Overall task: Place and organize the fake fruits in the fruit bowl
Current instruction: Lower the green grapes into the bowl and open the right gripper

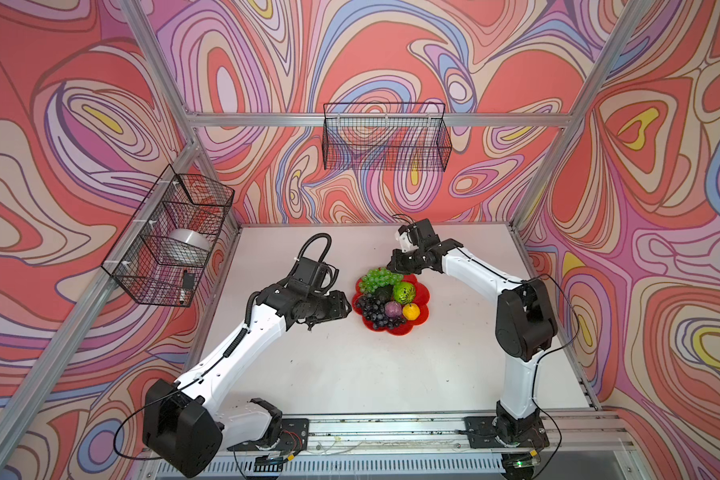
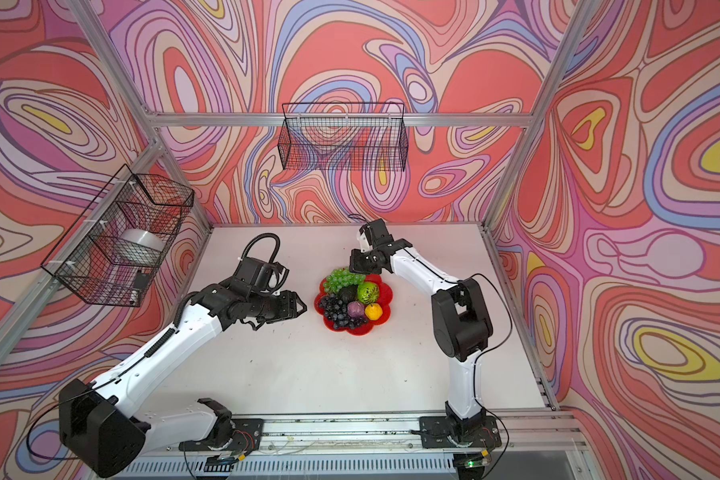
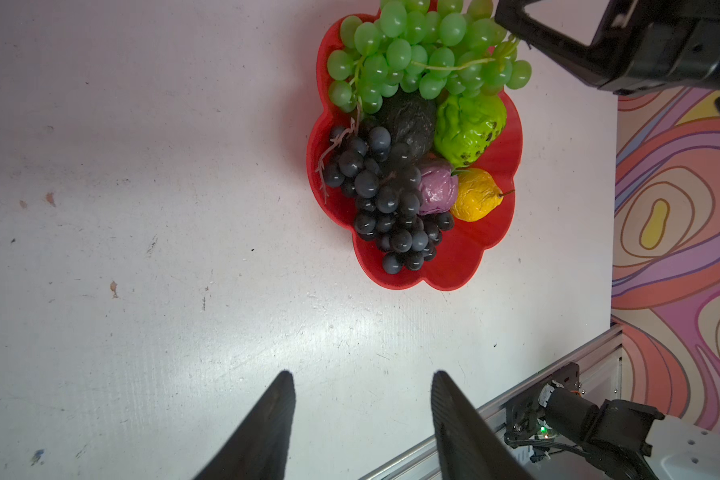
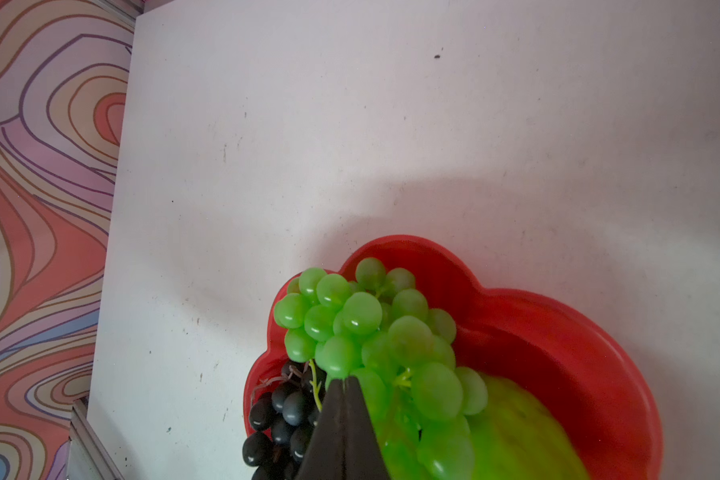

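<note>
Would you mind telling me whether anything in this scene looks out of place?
Nothing does: the green grapes lie inside the bowl's rim on the side nearest the right gripper. The other fruits sit within it.

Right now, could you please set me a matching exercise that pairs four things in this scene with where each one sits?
Things:
1. green grape bunch
2. dark purple grape bunch
3. small yellow-orange fruit
4. silver metal bowl

Places, as seen in both top views:
A. in the black wire basket on the left wall
B. near right of the red flower-shaped dish, beside the small purple ball
C. far edge of the dish
D. left side of the dish

Pairs: 1-C, 2-D, 3-B, 4-A.
</note>
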